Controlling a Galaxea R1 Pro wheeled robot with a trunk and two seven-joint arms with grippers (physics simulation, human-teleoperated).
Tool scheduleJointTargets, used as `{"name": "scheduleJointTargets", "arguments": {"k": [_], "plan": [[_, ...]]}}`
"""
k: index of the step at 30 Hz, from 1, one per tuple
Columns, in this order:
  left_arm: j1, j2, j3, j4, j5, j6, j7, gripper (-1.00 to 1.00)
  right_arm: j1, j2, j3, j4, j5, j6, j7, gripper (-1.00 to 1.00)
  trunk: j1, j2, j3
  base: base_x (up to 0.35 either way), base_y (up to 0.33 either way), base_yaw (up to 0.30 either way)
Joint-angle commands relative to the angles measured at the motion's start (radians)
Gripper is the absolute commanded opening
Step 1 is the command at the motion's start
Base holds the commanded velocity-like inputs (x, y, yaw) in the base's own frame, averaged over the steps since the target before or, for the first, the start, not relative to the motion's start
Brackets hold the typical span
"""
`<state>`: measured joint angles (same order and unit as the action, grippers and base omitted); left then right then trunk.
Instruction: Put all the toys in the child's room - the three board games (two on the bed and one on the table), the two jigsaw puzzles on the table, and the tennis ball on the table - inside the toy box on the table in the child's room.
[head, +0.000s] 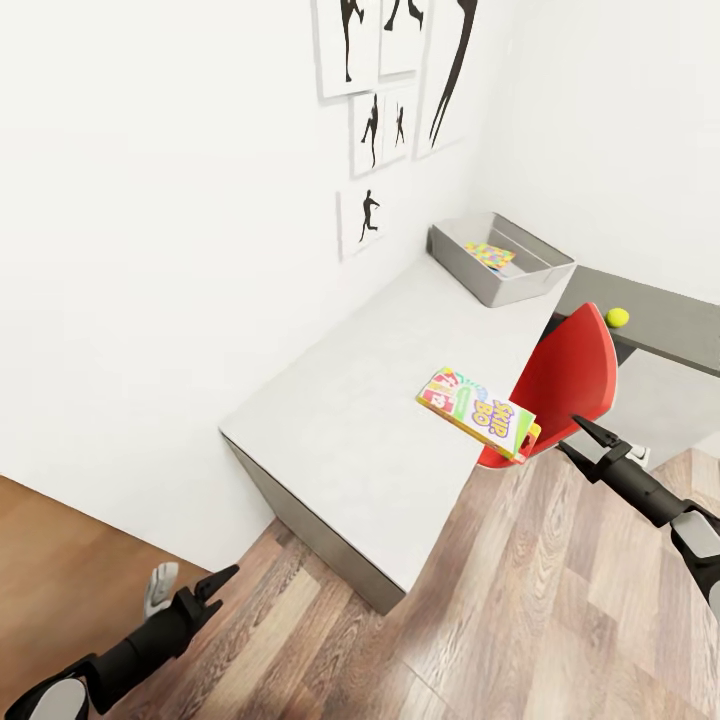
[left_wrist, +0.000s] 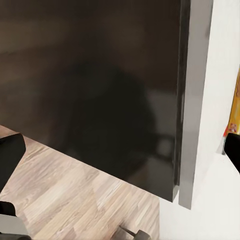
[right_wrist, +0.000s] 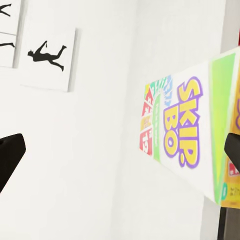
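Pale table (head: 350, 420) against white wall; Skip-Bo box (head: 477, 411) overhangs its edge; my right pincer (head: 585, 432) gapes open, left pincer (head: 205, 585) too.

The table edge hides part of the red chair, the toy box (head: 500, 262) wall hides part of the puzzle (head: 489, 256), and the picture's edge cuts the Skip-Bo box (right_wrist: 200, 145).

Reads "SKIP BO" in purple-outlined yellow letters on the board game box (head: 477, 411). Same words, larger, on its lid (right_wrist: 192, 132) from the right wrist.
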<state>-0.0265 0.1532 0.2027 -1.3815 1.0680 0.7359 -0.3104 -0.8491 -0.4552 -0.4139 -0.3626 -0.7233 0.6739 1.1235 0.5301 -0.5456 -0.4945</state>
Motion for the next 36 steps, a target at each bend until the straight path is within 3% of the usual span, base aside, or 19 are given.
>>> {"name": "scheduleJointTargets", "arguments": {"k": [1,8,36], "plan": [[0.000,0.000,0.002,0.000,0.006,0.007,-0.002,1.00,-0.001,0.000,-0.001,0.001,-0.002,0.006,0.002,1.00,0.000,-0.001,-0.001,0.000,0.000,-0.002],[0.000,0.000,0.002,0.001,0.016,0.007,-0.004,1.00,-0.001,0.002,0.001,0.001,-0.002,0.006,0.002,1.00,0.000,-0.001,-0.001,0.000,0.000,-0.001],[-0.001,-0.001,-0.001,0.000,0.022,0.009,-0.002,1.00,-0.001,0.007,0.001,0.001,0.001,0.007,0.005,1.00,0.108,-0.197,-0.089,0.000,0.000,0.000]]}}
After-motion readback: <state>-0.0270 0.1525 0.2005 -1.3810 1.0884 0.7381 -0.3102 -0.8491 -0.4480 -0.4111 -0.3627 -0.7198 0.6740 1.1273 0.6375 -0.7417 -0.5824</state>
